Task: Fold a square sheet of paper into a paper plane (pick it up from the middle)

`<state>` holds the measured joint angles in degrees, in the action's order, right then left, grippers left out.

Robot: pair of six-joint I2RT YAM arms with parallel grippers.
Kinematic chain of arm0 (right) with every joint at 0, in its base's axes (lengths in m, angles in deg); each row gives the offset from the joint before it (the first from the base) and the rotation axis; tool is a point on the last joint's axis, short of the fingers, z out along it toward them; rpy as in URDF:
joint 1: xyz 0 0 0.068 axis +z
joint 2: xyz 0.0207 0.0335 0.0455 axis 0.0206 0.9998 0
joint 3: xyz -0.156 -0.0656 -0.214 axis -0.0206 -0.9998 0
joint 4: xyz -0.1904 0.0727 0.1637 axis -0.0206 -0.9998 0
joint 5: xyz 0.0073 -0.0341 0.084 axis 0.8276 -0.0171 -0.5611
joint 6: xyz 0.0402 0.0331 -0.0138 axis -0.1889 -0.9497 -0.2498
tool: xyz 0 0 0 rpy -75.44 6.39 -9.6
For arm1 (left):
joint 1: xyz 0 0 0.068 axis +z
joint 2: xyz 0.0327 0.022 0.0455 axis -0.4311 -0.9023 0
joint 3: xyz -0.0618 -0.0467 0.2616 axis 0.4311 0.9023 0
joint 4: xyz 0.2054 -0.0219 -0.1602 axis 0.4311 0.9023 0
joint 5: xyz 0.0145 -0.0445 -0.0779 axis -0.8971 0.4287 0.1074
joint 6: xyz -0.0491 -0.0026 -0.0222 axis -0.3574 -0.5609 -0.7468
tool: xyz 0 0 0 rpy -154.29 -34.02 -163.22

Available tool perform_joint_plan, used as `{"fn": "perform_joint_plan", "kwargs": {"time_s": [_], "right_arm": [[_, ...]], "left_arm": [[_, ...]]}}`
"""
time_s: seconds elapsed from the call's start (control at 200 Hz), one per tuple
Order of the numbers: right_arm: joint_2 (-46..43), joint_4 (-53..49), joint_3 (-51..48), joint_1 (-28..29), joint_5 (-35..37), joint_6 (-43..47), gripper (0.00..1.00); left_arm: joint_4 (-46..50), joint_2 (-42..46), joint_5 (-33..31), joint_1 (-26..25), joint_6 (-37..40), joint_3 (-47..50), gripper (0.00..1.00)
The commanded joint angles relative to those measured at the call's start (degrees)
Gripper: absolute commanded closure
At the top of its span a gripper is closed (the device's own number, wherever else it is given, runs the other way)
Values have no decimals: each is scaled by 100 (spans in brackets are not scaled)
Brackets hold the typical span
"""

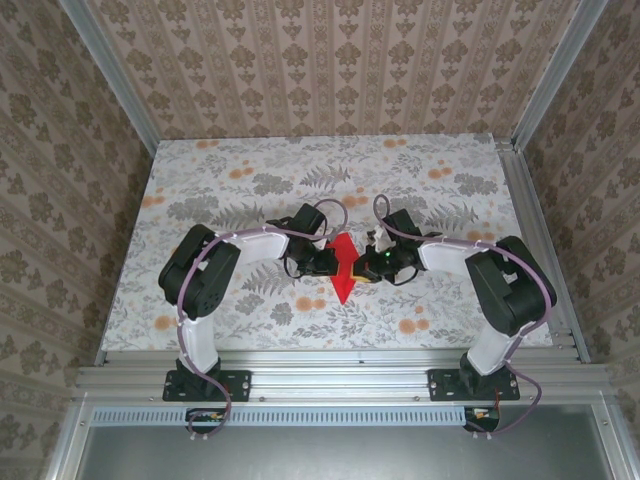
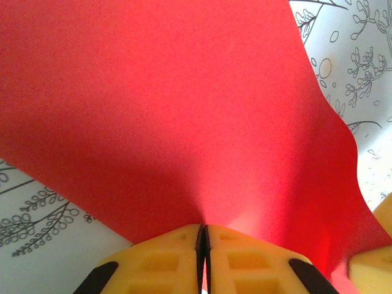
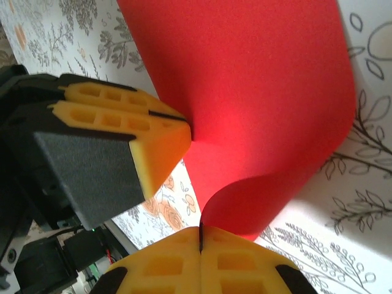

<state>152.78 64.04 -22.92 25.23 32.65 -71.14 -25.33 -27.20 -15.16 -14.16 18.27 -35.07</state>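
Red, thin stock: the square sheet of paper (image 1: 343, 265) sits between the two wrists over the near-middle of the patterned table (image 1: 250, 180), apparently still partly resting on it.

- Left gripper (image 2: 203, 229): yellow jaws pressed together, with one edge of the sheet pinched at the tips. The paper fans up and away from the pinch in a broad curve.
- Right gripper (image 3: 200, 231): jaws likewise closed, nipping another edge. From there the sheet (image 3: 257, 92) curls over in an S-bend toward the left gripper (image 3: 187, 122) opposite.
- The two grips stand close together, so the paper bellies between them rather than lying taut.

Handling, judged: very light and limp, with no stiffness of its own, so it buckles wherever unsupported. It likely creases for good if squeezed off-line, tears under a sideways pull, and its smooth face may slide between pads. The best hold seems to be a shallow bite at mid-edge with flat pads.
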Motion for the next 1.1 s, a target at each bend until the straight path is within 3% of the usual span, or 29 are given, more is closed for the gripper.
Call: {"fn": "perform_joint_plan", "kwargs": {"time_s": [0.0,1.095], "right_arm": [[193,218,227,38,-148,-118,99],[869,-506,713,286,9,440,97]], "left_arm": [[246,-5,-41,7,106,198,88],[198,428,335,125,17,17,85]]}}
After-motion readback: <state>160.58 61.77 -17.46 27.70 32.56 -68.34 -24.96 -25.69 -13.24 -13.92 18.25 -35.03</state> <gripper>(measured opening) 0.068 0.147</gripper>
